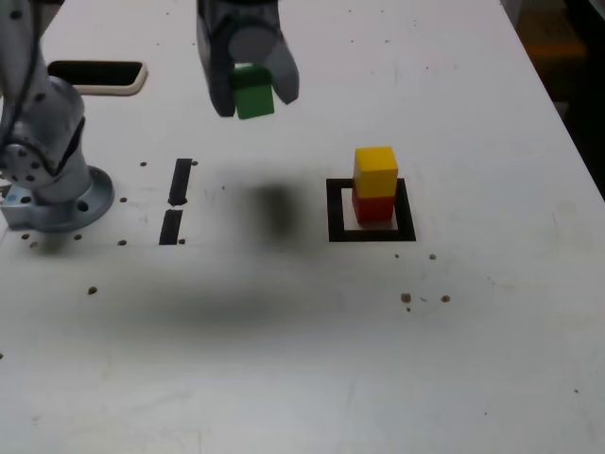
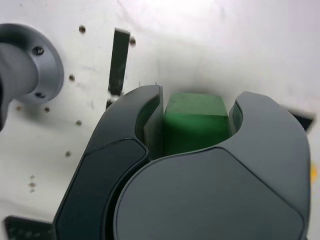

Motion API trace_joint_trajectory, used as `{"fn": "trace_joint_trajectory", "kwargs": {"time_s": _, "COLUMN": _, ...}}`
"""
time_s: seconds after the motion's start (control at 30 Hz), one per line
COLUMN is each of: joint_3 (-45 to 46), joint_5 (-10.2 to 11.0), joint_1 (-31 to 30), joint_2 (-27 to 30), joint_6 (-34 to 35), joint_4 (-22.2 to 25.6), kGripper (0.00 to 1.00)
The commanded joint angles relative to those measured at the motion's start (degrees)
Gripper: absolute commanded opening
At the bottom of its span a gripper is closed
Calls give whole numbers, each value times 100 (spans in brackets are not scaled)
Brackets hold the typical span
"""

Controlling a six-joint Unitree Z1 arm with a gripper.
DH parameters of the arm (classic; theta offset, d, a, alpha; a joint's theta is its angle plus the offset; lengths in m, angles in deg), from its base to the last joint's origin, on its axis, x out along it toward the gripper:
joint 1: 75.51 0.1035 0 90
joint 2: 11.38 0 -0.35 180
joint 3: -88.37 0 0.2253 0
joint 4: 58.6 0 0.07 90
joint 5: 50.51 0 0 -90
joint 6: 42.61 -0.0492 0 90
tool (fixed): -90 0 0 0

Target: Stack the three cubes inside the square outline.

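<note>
gripper (image 1: 251,93) raised above table | jaws clamped on green cube (image 1: 253,91) | pointing down

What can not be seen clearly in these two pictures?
- Exterior view: the gripper covers part of the green cube.
- Exterior view: the yellow cube hides the red cube's top.
- Wrist view: the gripper body blocks the stack; the square outline shows only a corner.
</note>
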Motion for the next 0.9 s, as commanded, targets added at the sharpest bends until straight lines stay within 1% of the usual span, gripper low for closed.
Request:
{"fn": "trace_joint_trajectory", "kwargs": {"time_s": 0.0, "joint_3": -1180, "joint_5": 9, "joint_1": -208, "joint_2": -59, "joint_6": 4, "joint_4": 904, "kGripper": 15}}
{"fn": "trace_joint_trajectory", "kwargs": {"time_s": 0.1, "joint_3": -1711, "joint_5": -70, "joint_1": -503, "joint_2": -295, "joint_6": 1, "joint_4": 1040, "kGripper": 15}}
{"fn": "trace_joint_trajectory", "kwargs": {"time_s": 0.2, "joint_3": -1980, "joint_5": -235, "joint_1": -594, "joint_2": -621, "joint_6": -69, "joint_4": 1061, "kGripper": 15}}
{"fn": "trace_joint_trajectory", "kwargs": {"time_s": 0.27, "joint_3": -2106, "joint_5": -309, "joint_1": -602, "joint_2": -798, "joint_6": -140, "joint_4": 1058, "kGripper": 15}}
{"fn": "trace_joint_trajectory", "kwargs": {"time_s": 0.5, "joint_3": -2490, "joint_5": -292, "joint_1": -602, "joint_2": -1132, "joint_6": -264, "joint_4": 1023, "kGripper": 15}}
{"fn": "trace_joint_trajectory", "kwargs": {"time_s": 0.77, "joint_3": -2800, "joint_5": -424, "joint_1": -603, "joint_2": -1641, "joint_6": -422, "joint_4": 1008, "kGripper": 15}}
{"fn": "trace_joint_trajectory", "kwargs": {"time_s": 0.87, "joint_3": -3040, "joint_5": -426, "joint_1": -603, "joint_2": -1870, "joint_6": -530, "joint_4": 1051, "kGripper": 15}}
